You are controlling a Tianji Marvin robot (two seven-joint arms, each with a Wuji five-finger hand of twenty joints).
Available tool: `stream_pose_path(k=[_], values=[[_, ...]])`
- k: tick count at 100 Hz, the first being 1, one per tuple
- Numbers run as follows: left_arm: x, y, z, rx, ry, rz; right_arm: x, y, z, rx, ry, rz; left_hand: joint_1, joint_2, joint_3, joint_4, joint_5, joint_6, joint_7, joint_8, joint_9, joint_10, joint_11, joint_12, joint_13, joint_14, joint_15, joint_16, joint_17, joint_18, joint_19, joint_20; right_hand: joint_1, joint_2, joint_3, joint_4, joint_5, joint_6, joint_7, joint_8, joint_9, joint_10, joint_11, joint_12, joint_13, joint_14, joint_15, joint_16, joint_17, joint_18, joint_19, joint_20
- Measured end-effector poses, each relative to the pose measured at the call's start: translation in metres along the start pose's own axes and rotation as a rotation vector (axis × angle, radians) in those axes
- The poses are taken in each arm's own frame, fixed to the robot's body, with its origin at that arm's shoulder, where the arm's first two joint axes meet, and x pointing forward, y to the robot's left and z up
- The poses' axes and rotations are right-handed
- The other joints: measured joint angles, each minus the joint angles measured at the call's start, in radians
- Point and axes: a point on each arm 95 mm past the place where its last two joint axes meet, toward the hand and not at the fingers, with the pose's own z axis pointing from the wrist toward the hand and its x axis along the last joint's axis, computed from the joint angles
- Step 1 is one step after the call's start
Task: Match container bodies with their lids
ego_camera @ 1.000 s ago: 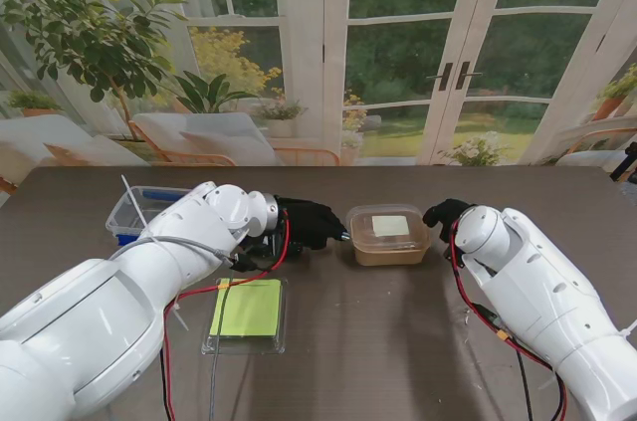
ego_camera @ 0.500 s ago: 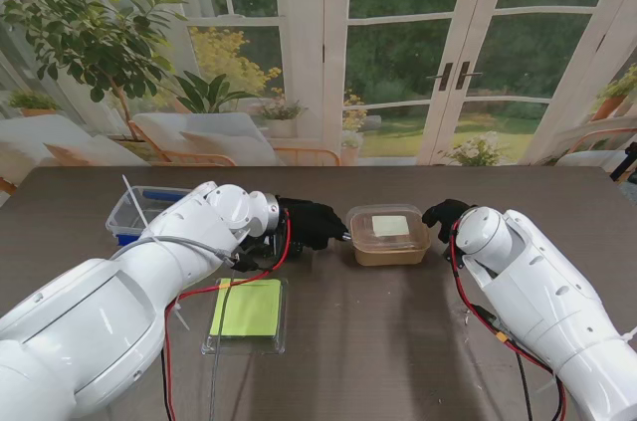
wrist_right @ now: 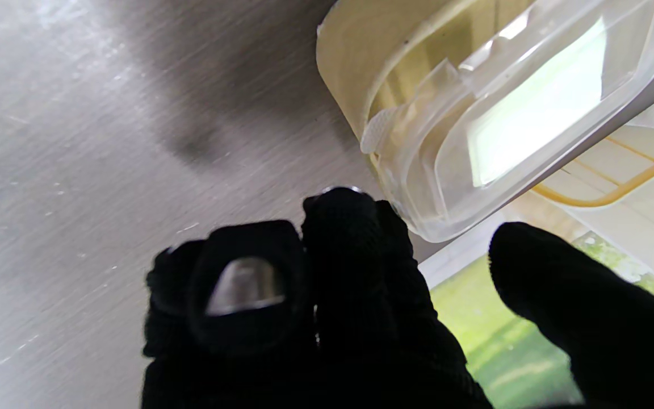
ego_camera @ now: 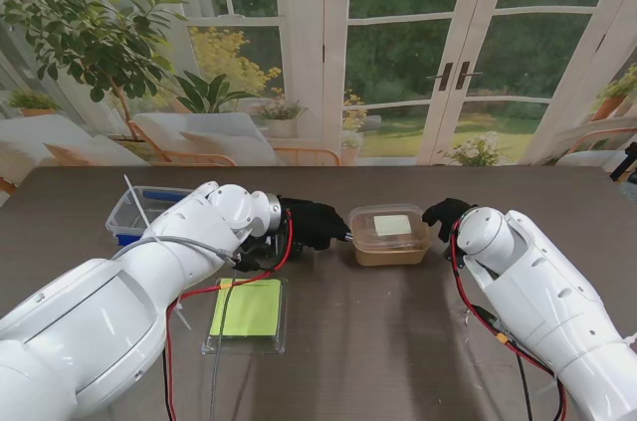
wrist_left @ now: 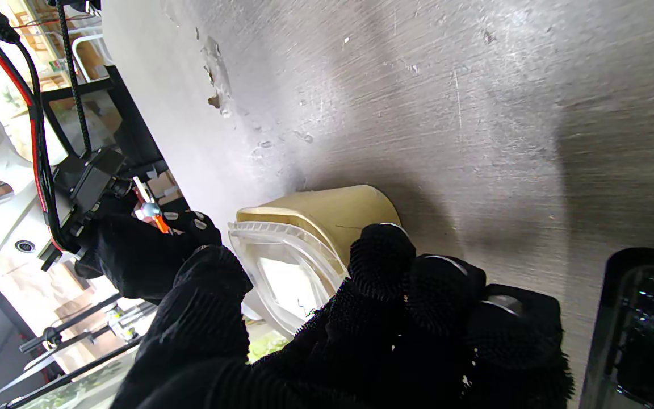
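Observation:
A tan container (ego_camera: 386, 252) wearing a clear lid (ego_camera: 390, 226) stands mid-table. My left hand (ego_camera: 314, 222) presses against its left side. In the left wrist view the fingers (wrist_left: 384, 255) lie on the tan container's wall (wrist_left: 327, 210) and the thumb reaches over the clear lid (wrist_left: 287, 272). My right hand (ego_camera: 446, 214) sits at the container's right side. In the right wrist view its curled fingers (wrist_right: 338, 227) touch the corner of the lid (wrist_right: 531, 102), while the thumb (wrist_right: 577, 307) stands apart from the container (wrist_right: 355, 74).
A clear flat container holding a green lid (ego_camera: 247, 308) lies nearer to me on the left. A blue-bottomed clear box (ego_camera: 139, 210) stands at the far left. The dark wooden table (ego_camera: 398, 341) stretches toward me between both arms.
The left hand and the tan container have crept slightly to the right. The right hand has hardly moved.

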Motion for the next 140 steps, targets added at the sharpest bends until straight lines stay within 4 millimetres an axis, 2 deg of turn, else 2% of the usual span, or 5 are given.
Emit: stream_pose_path(k=[79,112,129,140], values=[[-0.001,0.002,0.001,-0.016,-0.012,0.016,-0.011,0.002,-0.001,-0.016,-0.018,0.004,0.000,0.000,-0.007,0.000,0.000,-0.002,0.000,0.000,0.000,0.000,0.000,0.000,0.000,0.000,0.000,0.000,0.000,0.000,0.000,0.000,0.000,0.000,0.000,0.000,0.000,-0.001,0.000,0.000,0.000,0.000,0.000,0.000,0.000,0.001,0.000,0.000,0.000,0.001,0.000,0.000],[-0.007,0.001,-0.003,-0.001,-0.034,0.027,-0.008,0.006,-0.006,-0.095,-0.001,-0.055,0.000,0.000,-0.009,0.000,0.000,-0.002,0.000,0.000,0.000,0.000,0.000,0.000,0.000,0.000,0.000,0.000,0.000,0.000,0.000,0.000,0.000,0.000,0.000,0.000,0.000,-0.007,0.000,0.000,0.000,0.000,0.000,0.000,0.000,0.001,0.000,0.000,0.000,0.001,0.000,0.000],[-0.012,-0.002,-0.007,0.030,-0.048,0.043,-0.001,0.009,-0.012,-0.143,0.059,-0.068,0.000,0.000,-0.009,0.000,0.015,-0.015,0.002,0.000,0.000,0.000,0.000,0.000,0.000,0.000,0.000,0.000,0.000,0.000,0.000,0.000,0.000,-0.013,0.000,0.000,0.006,-0.051,0.000,0.000,0.000,0.000,0.000,0.000,0.000,0.001,0.000,0.000,0.000,0.001,0.000,0.000],[-0.013,-0.006,-0.009,0.077,-0.031,0.058,0.003,0.008,-0.015,-0.148,0.098,-0.069,0.000,0.000,-0.009,0.000,0.052,-0.039,0.009,0.002,0.000,0.000,0.000,0.000,0.000,0.000,0.000,0.000,0.000,0.000,0.000,0.000,0.000,-0.025,0.000,0.000,0.074,-0.090,-0.004,0.000,0.000,0.000,0.000,0.000,0.000,0.001,0.000,0.000,0.000,0.001,0.000,0.000]])
